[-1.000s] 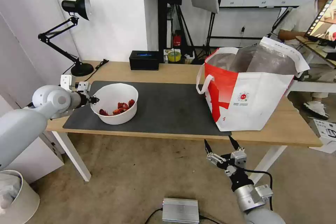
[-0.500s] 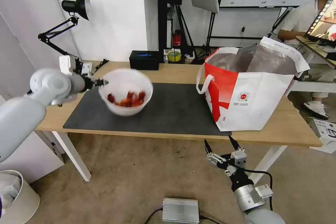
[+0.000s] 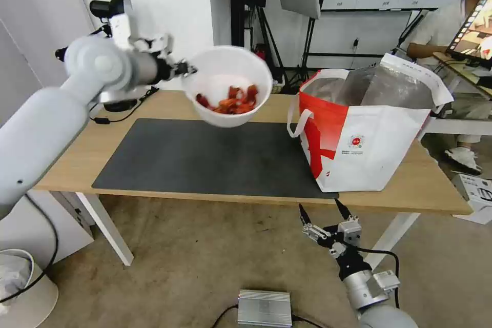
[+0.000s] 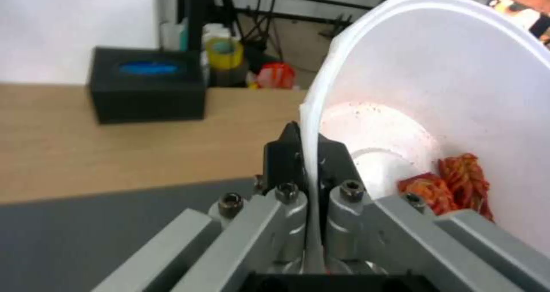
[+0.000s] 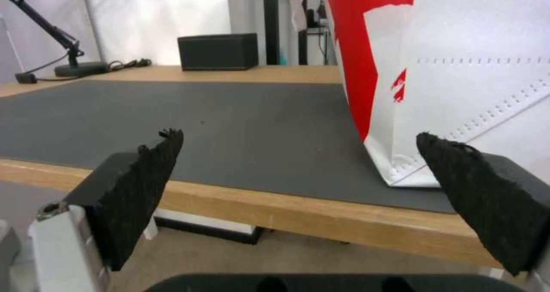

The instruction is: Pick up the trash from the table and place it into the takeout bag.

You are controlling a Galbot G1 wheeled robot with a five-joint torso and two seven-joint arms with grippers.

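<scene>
Clamped on the rim of the white bowl (image 3: 227,87), the left gripper (image 3: 184,68) should keep it level until above the takeout bag (image 3: 365,128), right gripper (image 3: 322,215) spread idle below

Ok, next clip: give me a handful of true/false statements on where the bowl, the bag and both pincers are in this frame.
1. The left pincer grips the white bowl by its rim. True.
2. The bowl rests on the dark grey mat. False: it is held in the air above the table.
3. The bowl holds red scraps. True.
4. The right pincer is shut on the bag's handle. False: it is open, low in front of the table edge, touching nothing.
5. The takeout bag lies flat on its side. False: it stands upright with its top open.
</scene>
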